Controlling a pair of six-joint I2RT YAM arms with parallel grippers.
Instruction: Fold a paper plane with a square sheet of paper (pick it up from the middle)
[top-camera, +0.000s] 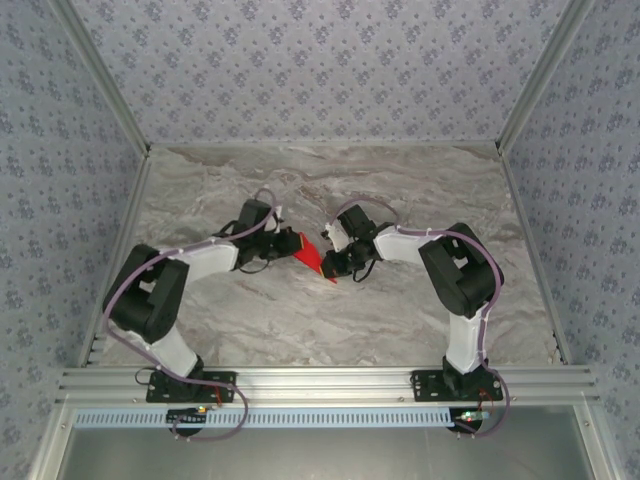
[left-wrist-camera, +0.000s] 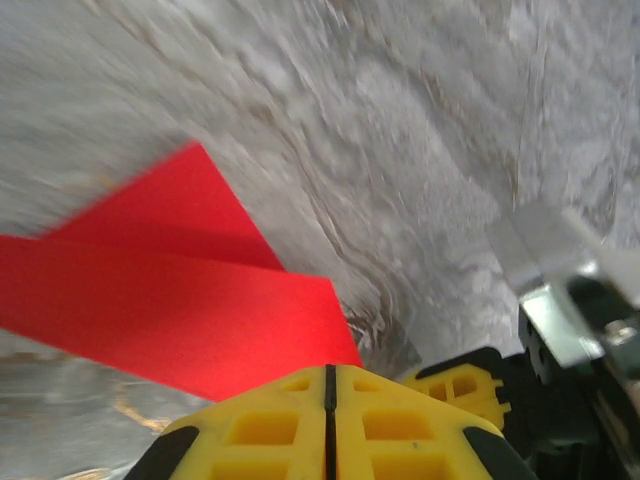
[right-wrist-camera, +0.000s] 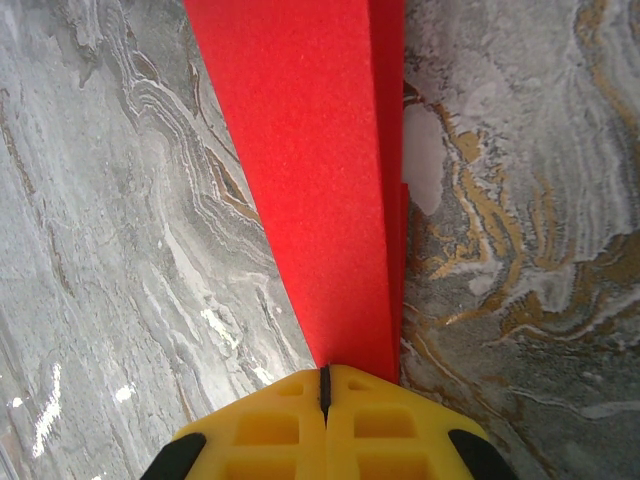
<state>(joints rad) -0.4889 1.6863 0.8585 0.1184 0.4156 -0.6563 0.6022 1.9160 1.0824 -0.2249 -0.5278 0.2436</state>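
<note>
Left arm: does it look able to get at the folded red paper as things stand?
Looks like yes: the left hand is shut but empty just above the folded red paper, the right hand pinches one end, and nothing blocks it.

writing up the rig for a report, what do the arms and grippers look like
The left arm and right arm match: white shells between bulky black joints, each on a black base plate. A pale purple cable loops along each. The left gripper and right gripper have bright yellow plastic fingers with moulded square pockets and black side trim.
</note>
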